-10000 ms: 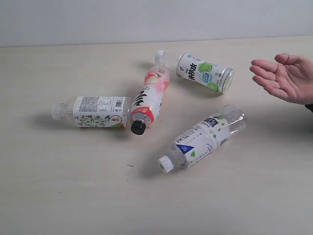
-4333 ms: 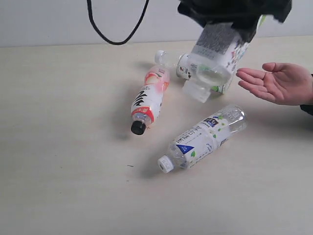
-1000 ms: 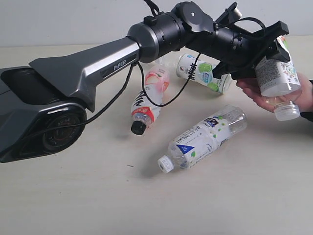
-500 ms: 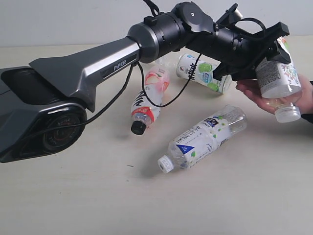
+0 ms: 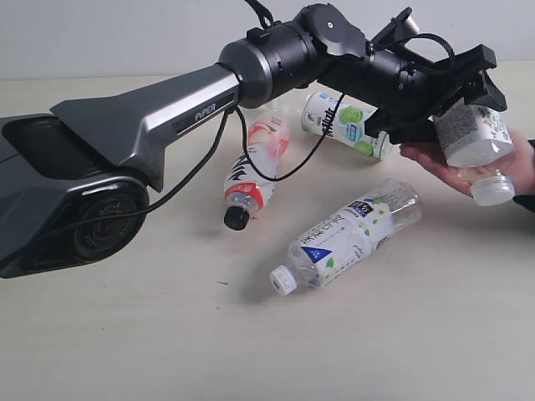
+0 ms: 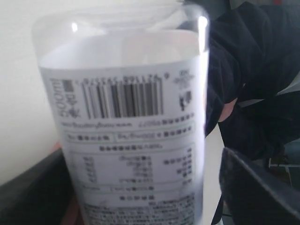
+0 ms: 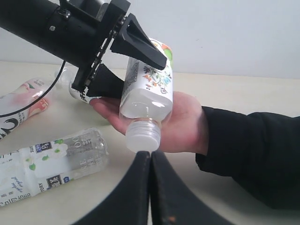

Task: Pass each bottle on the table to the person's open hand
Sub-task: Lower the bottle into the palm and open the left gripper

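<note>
A white-capped bottle (image 5: 475, 138) with a white printed label lies cap-down in the person's open hand (image 5: 435, 159) at the right. My left gripper (image 5: 451, 117) straddles it with fingers spread. In the left wrist view a gap shows between the bottle (image 6: 136, 131) and one finger (image 6: 258, 187). In the right wrist view the bottle (image 7: 147, 89) rests on the palm (image 7: 183, 122). Three bottles lie on the table (image 5: 125, 334): green-labelled (image 5: 347, 121), pink black-capped (image 5: 255, 167), blue-labelled (image 5: 347, 238). My right gripper (image 7: 150, 152) is shut and holds nothing.
The left arm (image 5: 167, 109) stretches from the left edge across the table above the pink bottle. The person's dark sleeve (image 7: 253, 154) comes in from the right. Pale wall (image 5: 125, 33) runs behind the table's far edge.
My left gripper carried the white-labelled bottle from the table's left to the hand. In the last second its fingers spread and the bottle settled lower on the palm.
</note>
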Available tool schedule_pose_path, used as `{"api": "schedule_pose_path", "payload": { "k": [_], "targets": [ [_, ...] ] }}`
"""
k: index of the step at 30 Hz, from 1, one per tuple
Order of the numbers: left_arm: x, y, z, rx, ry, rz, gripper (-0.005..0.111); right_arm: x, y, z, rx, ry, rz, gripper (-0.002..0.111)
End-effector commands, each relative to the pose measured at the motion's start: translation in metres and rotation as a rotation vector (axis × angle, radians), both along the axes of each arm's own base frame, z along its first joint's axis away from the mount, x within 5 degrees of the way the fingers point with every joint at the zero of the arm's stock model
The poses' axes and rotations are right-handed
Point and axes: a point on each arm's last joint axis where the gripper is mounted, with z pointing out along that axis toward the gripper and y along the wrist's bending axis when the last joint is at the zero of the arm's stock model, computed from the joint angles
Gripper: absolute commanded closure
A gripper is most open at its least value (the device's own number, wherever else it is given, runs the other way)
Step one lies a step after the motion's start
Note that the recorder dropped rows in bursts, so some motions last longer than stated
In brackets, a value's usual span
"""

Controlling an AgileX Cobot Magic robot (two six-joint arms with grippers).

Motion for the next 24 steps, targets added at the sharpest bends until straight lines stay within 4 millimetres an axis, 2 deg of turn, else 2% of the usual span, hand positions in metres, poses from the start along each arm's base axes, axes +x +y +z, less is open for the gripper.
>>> {"api": "schedule_pose_path", "payload": {
  "k": [1, 5, 11, 24],
  "targets": [
    [-0.001, 0.000, 0.005, -0.002, -0.025, -0.022, 0.027, 0.000, 0.000, -0.001, -0.002, -0.008, 0.004, 0.108],
    [-0.001, 0.001, 0.008, -0.006, -0.045, -0.028, 0.027, 0.000, 0.000, -0.001, -0.002, -0.008, 0.004, 0.108],
    [-0.004, 0.002, 0.020, -0.013, -0.061, -0.051, 0.017, 0.000, 0.000, -0.001, 0.002, -0.007, 0.004, 0.108],
    [0.002, 0.019, 0.030, 0.011, -0.037, -0.108, 0.017, 0.000, 0.000, -0.001, 0.002, -0.007, 0.004, 0.108]
  ]
}}
